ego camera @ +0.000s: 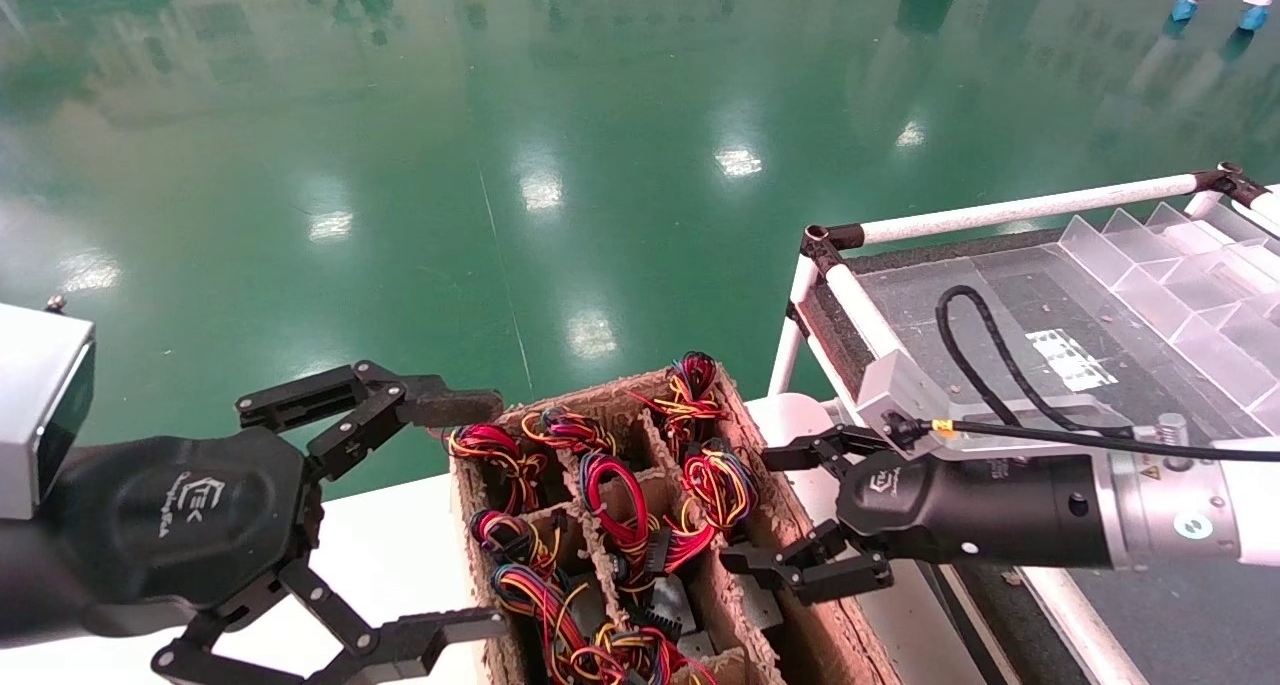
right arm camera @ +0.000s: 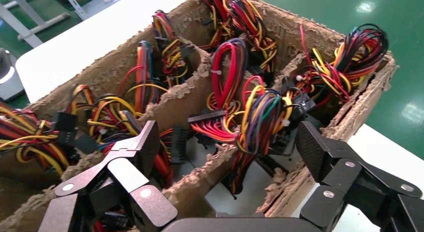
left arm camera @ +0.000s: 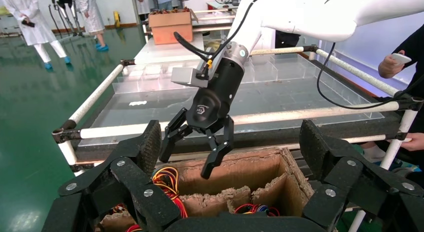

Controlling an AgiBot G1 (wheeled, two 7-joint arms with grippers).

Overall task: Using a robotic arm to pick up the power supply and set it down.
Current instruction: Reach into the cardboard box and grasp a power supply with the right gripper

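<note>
An open brown cardboard box (ego camera: 600, 397) with dividers holds several power supplies. Each shows as a grey metal body (right arm camera: 245, 189) under a bundle of red, yellow and orange wires (right arm camera: 260, 117) with black connectors. The robotic arm, my right one, carries a black cable with a yellow tag. Its gripper (ego camera: 757, 510) hangs open just above the box's right-hand compartments, holding nothing. In the right wrist view its fingers (right arm camera: 147, 142) straddle a divider and one wire bundle. My left gripper (ego camera: 485, 515) stands open beside the box's left wall, also empty.
The box sits on a white table (ego camera: 400, 555). To the right stands a cart with a white pipe frame (ego camera: 1000, 210) and clear plastic dividers. Green floor lies beyond. In the left wrist view, people stand around and another cardboard box (left arm camera: 171, 26) sits on a far table.
</note>
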